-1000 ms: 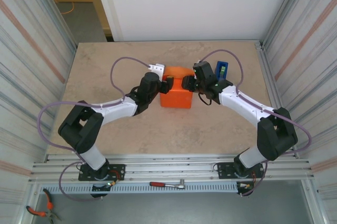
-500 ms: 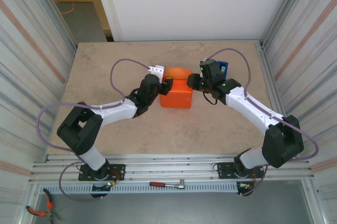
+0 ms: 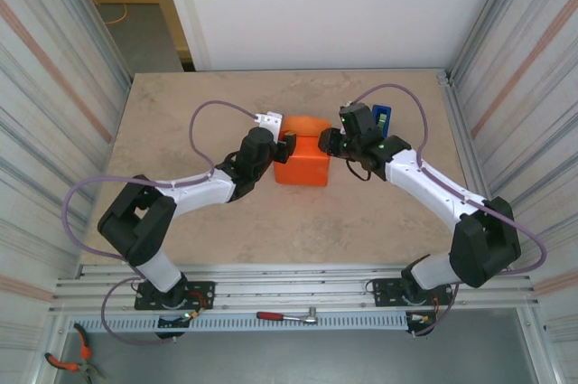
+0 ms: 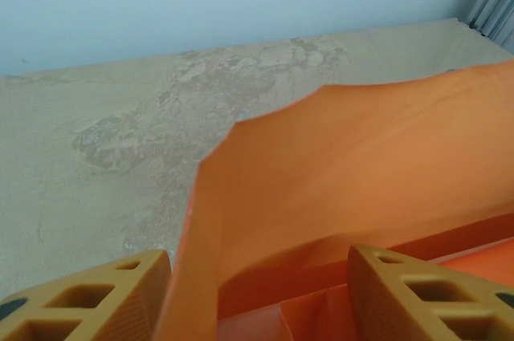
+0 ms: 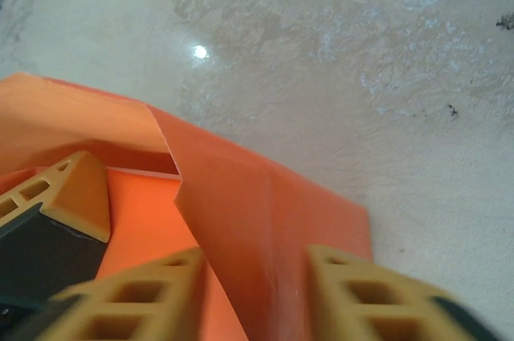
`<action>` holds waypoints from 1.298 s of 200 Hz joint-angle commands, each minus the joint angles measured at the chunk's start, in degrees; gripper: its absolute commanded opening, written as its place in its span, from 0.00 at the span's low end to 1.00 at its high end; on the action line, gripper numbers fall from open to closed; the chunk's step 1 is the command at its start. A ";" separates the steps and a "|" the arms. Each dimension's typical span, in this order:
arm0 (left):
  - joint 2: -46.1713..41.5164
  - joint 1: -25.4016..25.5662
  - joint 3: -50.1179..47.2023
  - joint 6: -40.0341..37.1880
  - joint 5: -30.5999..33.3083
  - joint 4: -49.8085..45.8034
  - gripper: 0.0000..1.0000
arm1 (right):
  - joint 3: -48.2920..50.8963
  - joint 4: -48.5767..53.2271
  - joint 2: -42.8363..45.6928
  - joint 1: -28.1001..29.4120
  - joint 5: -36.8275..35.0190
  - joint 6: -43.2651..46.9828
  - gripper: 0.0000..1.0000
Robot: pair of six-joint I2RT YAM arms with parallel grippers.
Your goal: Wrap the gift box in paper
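Observation:
The paper (image 3: 302, 165) is bright orange and folded into a blocky parcel at the table's middle. The gift box is hidden under it. My left gripper (image 3: 285, 147) is at the parcel's left end and my right gripper (image 3: 327, 142) at its right end. In the left wrist view the left gripper (image 4: 257, 259) is open, and a raised flap of paper (image 4: 345, 156) stands between its fingers. In the right wrist view the right gripper (image 5: 255, 259) is open around a creased fold of paper (image 5: 257, 188). A left finger (image 5: 68, 188) rests on the parcel beyond that fold.
A blue tape dispenser (image 3: 381, 118) stands upright just behind my right wrist. Corrugated walls close in the table (image 3: 181, 113) on both sides. A ratchet (image 3: 287, 315) lies on the front rail and pliers (image 3: 68, 361) at the bottom left.
My right wrist has shifted a little right and back from the parcel's end. The left arm has barely moved, and the parcel has stayed in place.

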State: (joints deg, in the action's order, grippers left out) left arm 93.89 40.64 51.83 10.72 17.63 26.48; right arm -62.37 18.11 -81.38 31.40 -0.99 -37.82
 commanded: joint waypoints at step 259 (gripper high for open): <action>1.02 -1.88 2.75 -2.09 -1.09 -5.65 0.44 | 3.85 0.79 -8.95 4.33 -9.81 -5.47 0.31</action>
State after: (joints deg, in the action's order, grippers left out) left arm 93.54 39.62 53.39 10.57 17.19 23.79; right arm -60.14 9.85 -86.89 35.57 -13.26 -45.58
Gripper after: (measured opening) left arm 0.472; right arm 0.333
